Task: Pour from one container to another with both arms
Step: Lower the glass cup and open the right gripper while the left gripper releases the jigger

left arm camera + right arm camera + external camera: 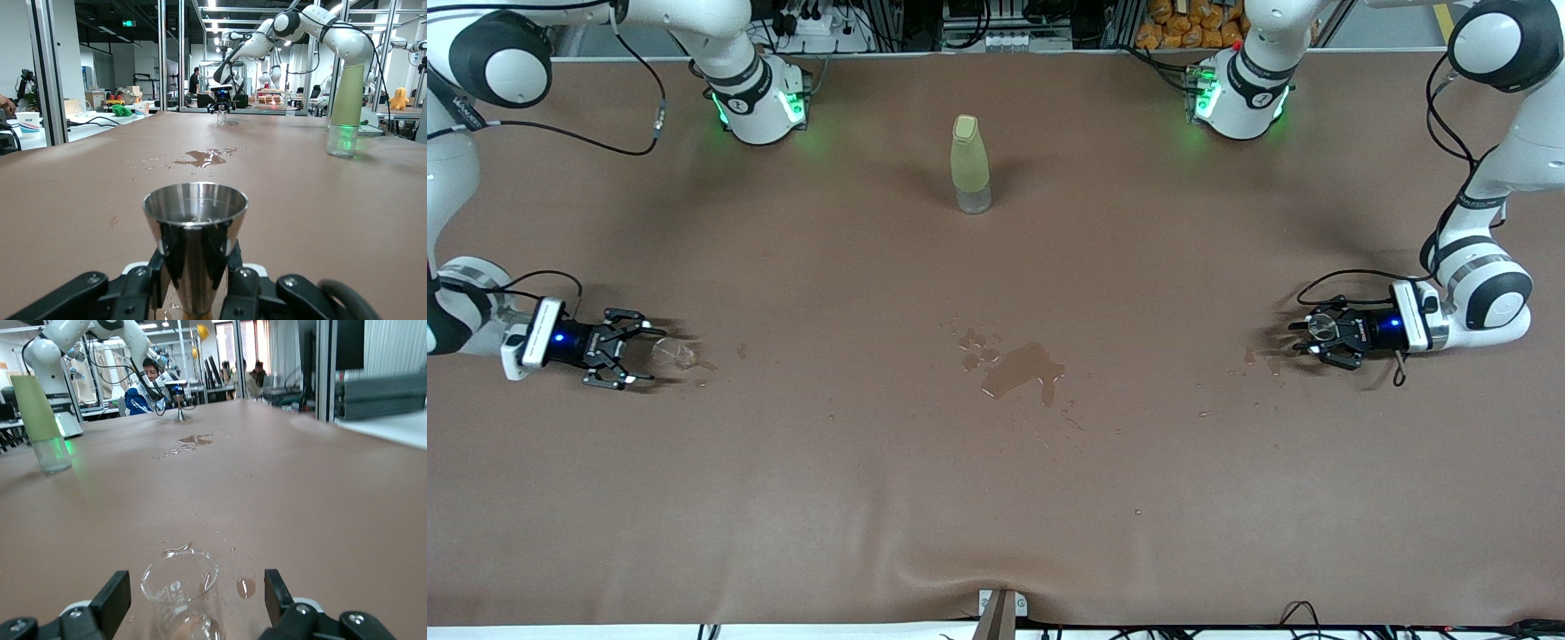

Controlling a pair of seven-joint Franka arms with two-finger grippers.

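**Two small cups at the two ends of the worktop**

The right gripper (643,354) is low at the right arm's end of the brown worktop (996,498). Its jaws stand wide apart, with the clear cup (181,595) upright between them and not touched.

The left gripper (1303,336) is low at the left arm's end. Its jaws are close on both sides of the slim lower part of the grey-rimmed cup (195,250); whether they press it, I cannot tell.

A puddle (1021,371) lies mid-worktop, nearer to the front camera than the yellow-green bottle (970,164).
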